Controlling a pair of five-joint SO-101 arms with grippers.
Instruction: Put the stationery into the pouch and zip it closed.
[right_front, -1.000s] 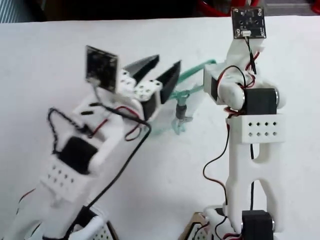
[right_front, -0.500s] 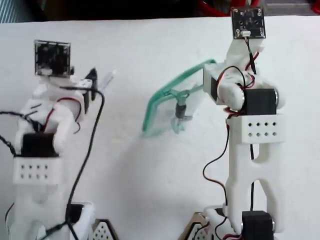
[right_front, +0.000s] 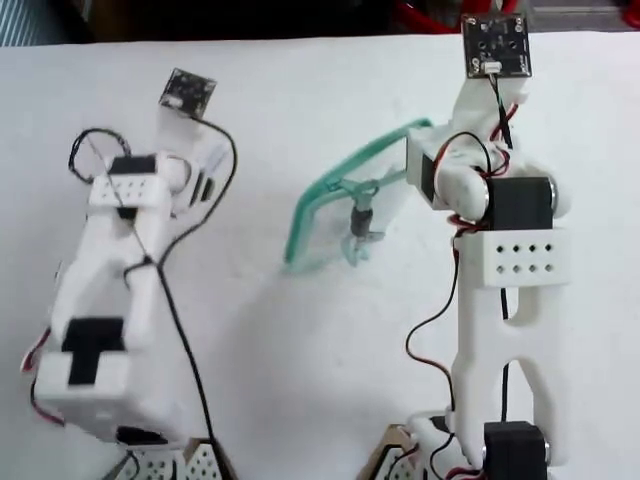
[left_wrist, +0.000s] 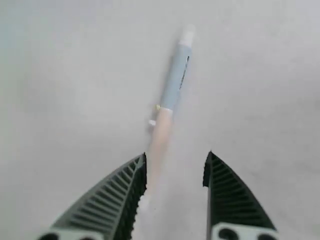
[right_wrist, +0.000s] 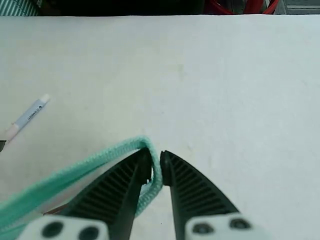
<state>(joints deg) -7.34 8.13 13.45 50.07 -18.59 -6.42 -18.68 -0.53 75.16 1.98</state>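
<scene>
- Your left gripper (left_wrist: 175, 167) hangs low over the white bench (right_front: 300, 350) with its jaws spread fairly wide and nothing clamped between them.
- You'll see a slim pen with a pale blue barrel, white tip and peach grip (left_wrist: 172, 87) lying flat on the bench. It runs straight away from that gripper.
- The pen's peach end reaches into the gap between the jaws, close beside one finger's inner edge. That end is blurred, so you cannot tell whether it touches.
- Your right gripper (right_wrist: 156, 160) is pinched narrow on the mint-green fabric edge of the clear plastic pouch (right_wrist: 75, 180), with the trim caught between the fingertips.
- From above, the pouch (right_front: 320, 200) lies on the bench between your two arms, up against the right arm, its green border curving toward the left.
- A small zip pull (right_front: 360, 225) sits inside that border, near the right arm.
- From the right wrist, the pen (right_wrist: 27, 118) lies well apart from the pouch, out on bare bench.
</scene>
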